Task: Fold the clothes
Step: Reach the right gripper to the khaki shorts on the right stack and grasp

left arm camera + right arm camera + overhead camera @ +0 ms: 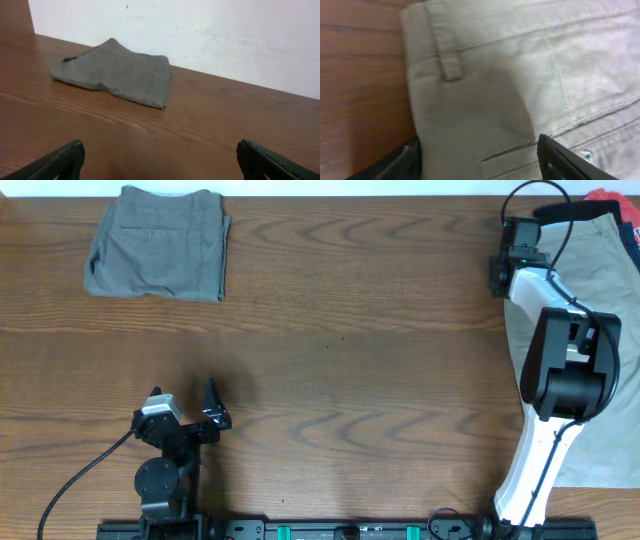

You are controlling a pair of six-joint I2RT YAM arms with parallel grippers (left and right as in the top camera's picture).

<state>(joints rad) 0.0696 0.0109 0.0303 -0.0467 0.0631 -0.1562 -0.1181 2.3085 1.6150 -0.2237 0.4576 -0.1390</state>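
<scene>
Light khaki shorts [612, 275] lie spread at the table's right edge, partly under my right arm. In the right wrist view the khaki shorts [510, 75] fill the frame, showing a belt loop and a pocket slit. My right gripper [506, 262] [480, 162] is open, low over the shorts' left edge, one finger on the wood side and one over the cloth. Folded grey-olive shorts [158, 242] [117, 72] lie at the far left. My left gripper [183, 400] [160, 160] is open and empty near the front left, well short of them.
A red garment [612, 198] with a bit of navy cloth peeks out at the far right corner, behind the khaki shorts. Bare wooden table [350, 330] runs between the two pairs of shorts. A white wall [225, 35] stands behind the table.
</scene>
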